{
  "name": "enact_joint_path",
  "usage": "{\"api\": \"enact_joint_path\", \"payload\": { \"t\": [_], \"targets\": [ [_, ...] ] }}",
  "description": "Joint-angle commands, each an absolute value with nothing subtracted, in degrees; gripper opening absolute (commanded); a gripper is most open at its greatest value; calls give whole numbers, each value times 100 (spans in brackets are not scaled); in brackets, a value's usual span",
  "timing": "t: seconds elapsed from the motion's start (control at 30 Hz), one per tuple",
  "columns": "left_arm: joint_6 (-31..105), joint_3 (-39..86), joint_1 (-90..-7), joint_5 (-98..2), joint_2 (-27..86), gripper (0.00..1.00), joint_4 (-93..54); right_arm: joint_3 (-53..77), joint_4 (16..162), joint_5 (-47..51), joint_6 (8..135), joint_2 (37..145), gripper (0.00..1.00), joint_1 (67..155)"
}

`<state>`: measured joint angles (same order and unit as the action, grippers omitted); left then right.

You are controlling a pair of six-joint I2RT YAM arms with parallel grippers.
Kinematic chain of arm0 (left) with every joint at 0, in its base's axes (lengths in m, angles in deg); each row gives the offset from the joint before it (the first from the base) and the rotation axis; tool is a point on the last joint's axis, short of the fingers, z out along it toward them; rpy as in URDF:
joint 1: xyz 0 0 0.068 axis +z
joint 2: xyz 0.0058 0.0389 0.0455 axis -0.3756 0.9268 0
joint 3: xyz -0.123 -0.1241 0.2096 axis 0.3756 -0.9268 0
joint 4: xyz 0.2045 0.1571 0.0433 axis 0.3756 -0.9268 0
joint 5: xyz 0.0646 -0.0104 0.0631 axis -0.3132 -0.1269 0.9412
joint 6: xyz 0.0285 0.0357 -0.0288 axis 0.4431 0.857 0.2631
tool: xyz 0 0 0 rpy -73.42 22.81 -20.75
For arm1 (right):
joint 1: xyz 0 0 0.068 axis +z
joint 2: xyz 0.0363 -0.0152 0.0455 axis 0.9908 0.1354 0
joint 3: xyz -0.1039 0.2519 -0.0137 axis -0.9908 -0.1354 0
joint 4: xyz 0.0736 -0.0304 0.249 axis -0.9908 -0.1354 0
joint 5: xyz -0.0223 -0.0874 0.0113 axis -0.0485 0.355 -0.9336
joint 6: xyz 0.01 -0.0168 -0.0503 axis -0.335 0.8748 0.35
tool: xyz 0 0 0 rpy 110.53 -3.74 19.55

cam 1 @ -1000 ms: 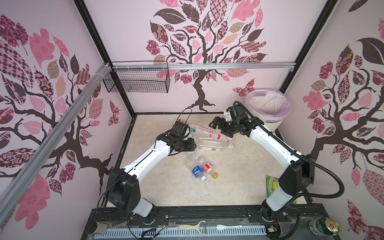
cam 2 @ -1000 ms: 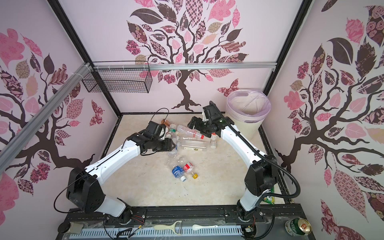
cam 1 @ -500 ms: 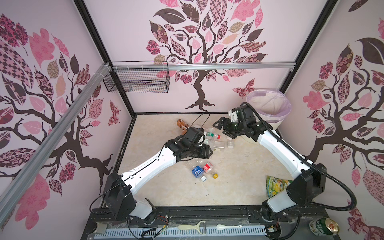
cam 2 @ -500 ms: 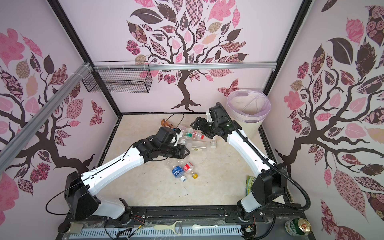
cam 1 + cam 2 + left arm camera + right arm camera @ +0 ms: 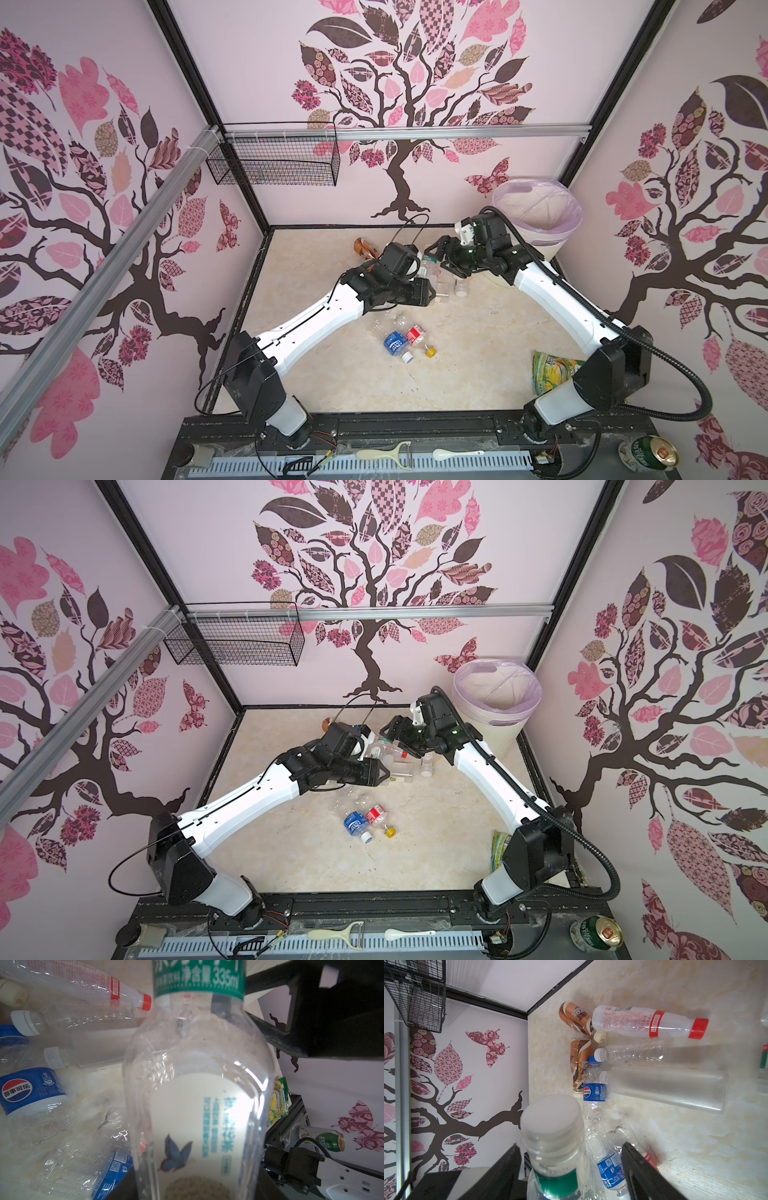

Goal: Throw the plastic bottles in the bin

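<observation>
My left gripper point(image 5: 430, 293) is shut on the lower body of a clear plastic bottle point(image 5: 197, 1088) with a green band, a butterfly label and a white cap. It holds the bottle above the floor near the middle. My right gripper point(image 5: 571, 1167) is open, its fingers point(image 5: 635, 1167) on either side of that bottle's neck below the cap, with a gap on one side. In both top views the two grippers meet left of the bin point(image 5: 540, 245) point(image 5: 498, 733), cream-white with a lilac liner. Several plastic bottles lie on the floor: a red-capped one point(image 5: 643, 1022), two brown ones point(image 5: 575, 1016), a blue-labelled one point(image 5: 395, 343).
A black wire basket point(image 5: 274, 166) hangs on the back left wall. A yellow-green snack bag point(image 5: 552, 370) lies by the right arm's base. A green can point(image 5: 648, 455), a peeler point(image 5: 382, 453) and a spoon point(image 5: 455, 454) sit on the front rail.
My left arm has carried the green-banded bottle rightward, from the pile to the right gripper. The right gripper's jaws have narrowed around the bottle's neck.
</observation>
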<state>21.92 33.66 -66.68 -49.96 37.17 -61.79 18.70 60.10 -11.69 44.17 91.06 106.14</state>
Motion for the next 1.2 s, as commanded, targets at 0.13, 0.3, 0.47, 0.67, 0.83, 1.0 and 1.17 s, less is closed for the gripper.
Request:
{"api": "enact_joint_path", "payload": {
  "t": [0.13, 0.3, 0.47, 0.67, 0.83, 1.0, 1.17],
  "targets": [
    [2215, 3627, -6681, -5100, 3737, 54, -6016, 1966, 6051, -1236, 4322, 9104, 64, 10639],
    [2169, 3588, -6689, -5159, 3695, 54, -6002, 1878, 6176, -1185, 4300, 9110, 52, 10634],
    [2160, 3587, -6689, -5199, 3625, 55, -6001, 1749, 6421, -1183, 4163, 9077, 42, 10634],
    [2160, 3549, -6688, -5199, 3511, 57, -6020, 1826, 6444, -1115, 4159, 9127, 35, 10634],
    [2143, 3518, -6693, -5260, 3463, 57, -5995, 1749, 6608, -1183, 4079, 9096, 38, 10640],
    [2136, 3515, -6698, -5278, 3462, 57, -6003, 1779, 6642, -1117, 4012, 9137, 43, 10639],
    [2083, 3507, -6713, -5291, 3457, 57, -5971, 1790, 6673, -1098, 3930, 9231, 44, 10645]
  ]
}}
